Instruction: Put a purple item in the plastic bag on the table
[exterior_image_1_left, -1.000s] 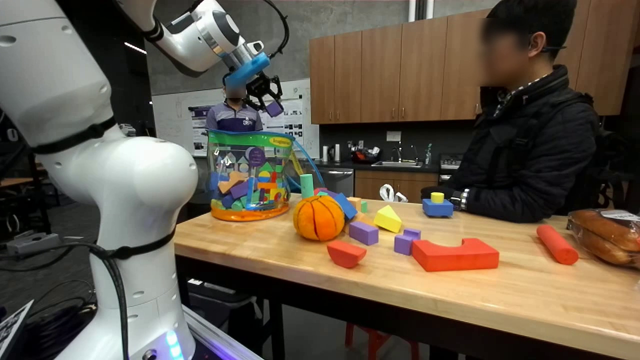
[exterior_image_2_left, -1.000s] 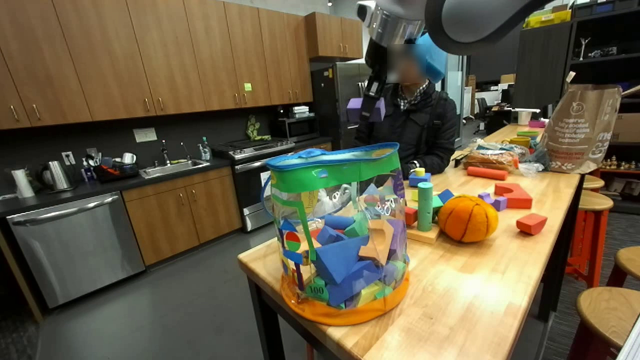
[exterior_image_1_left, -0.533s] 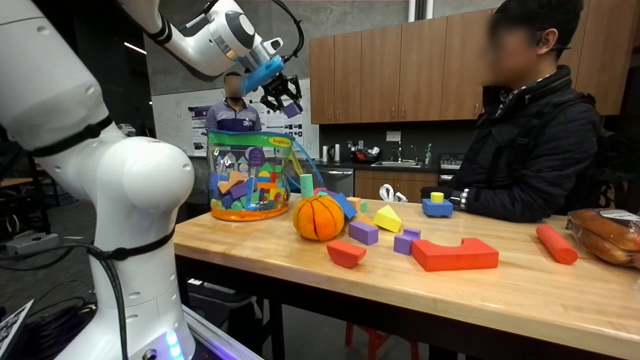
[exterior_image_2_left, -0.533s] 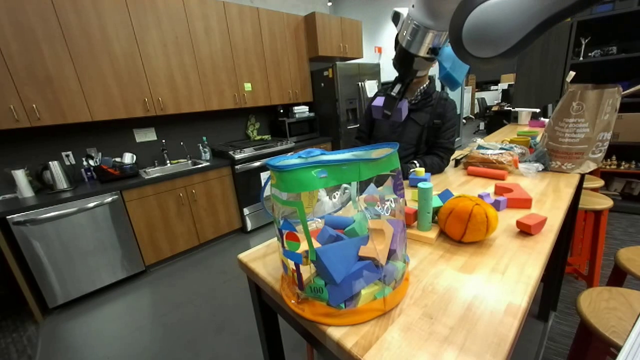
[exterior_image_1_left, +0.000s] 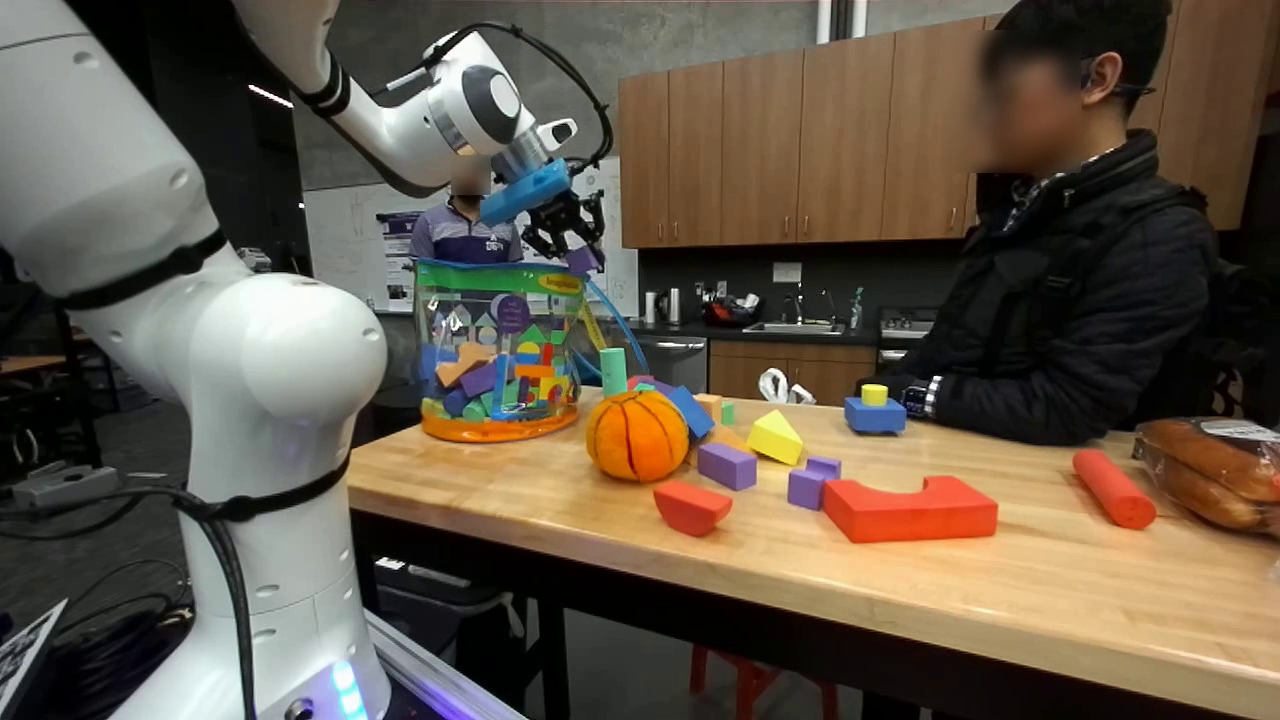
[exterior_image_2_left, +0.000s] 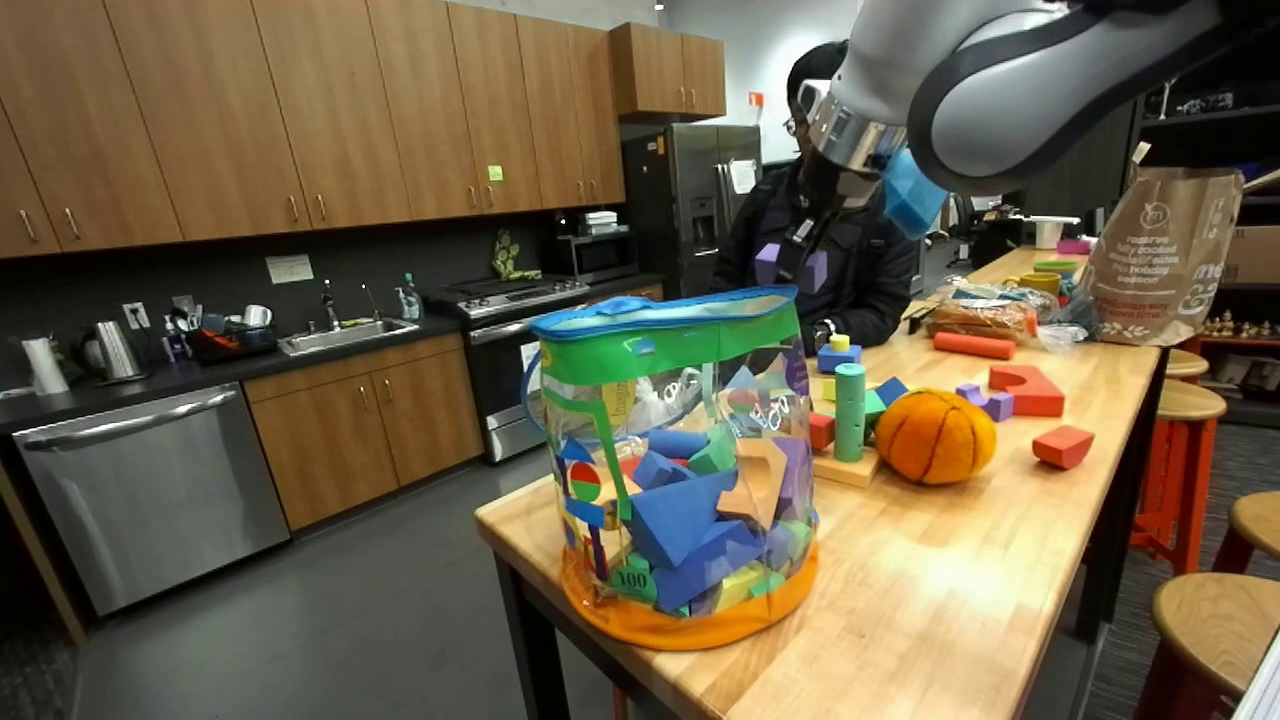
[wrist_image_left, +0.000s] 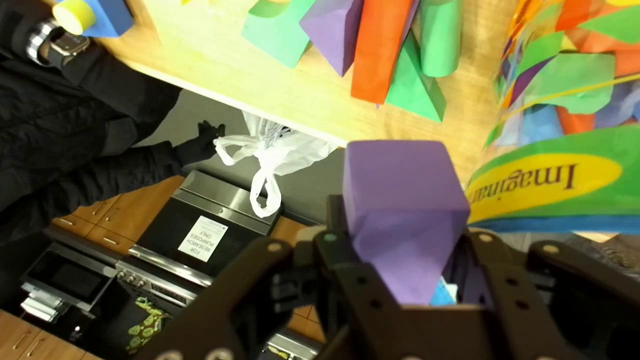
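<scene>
The Robotiq gripper (wrist_image_left: 402, 227) is clamped on a purple block (wrist_image_left: 405, 185), a finger against each of two opposite sides, with part of the block reaching past the fingertips. It points down at a slant and holds the block in the air, higher than the light wood table (exterior_image_2_left: 950, 590). Just beside the held block, to the gripper's right in the wrist view, is the clear plastic bag (exterior_image_2_left: 670, 350), upright on the table, with a green band and blue edging at the top. The block is outside the bag, about level with its rim in an exterior view; whether the two touch, I cannot tell. Many-coloured toy blocks (exterior_image_2_left: 690, 510) show through the bag's wall, well below the gripper.

Lower than the gripper and to its right in both exterior views, a toy basketball (exterior_image_1_left: 637, 436) rests on the table near an upright green cylinder (exterior_image_1_left: 613, 372). Farther out on that side lie a red arch (exterior_image_1_left: 910, 514) and a red cylinder (exterior_image_1_left: 1115, 490). A person in a black jacket (exterior_image_2_left: 870, 270) is beyond the gripper, near a blue block (exterior_image_1_left: 876, 417) topped by a yellow cylinder (exterior_image_1_left: 874, 395). Left of the gripper in the wrist view, a white carrier bag (wrist_image_left: 280, 160) shows past the table's edge.
</scene>
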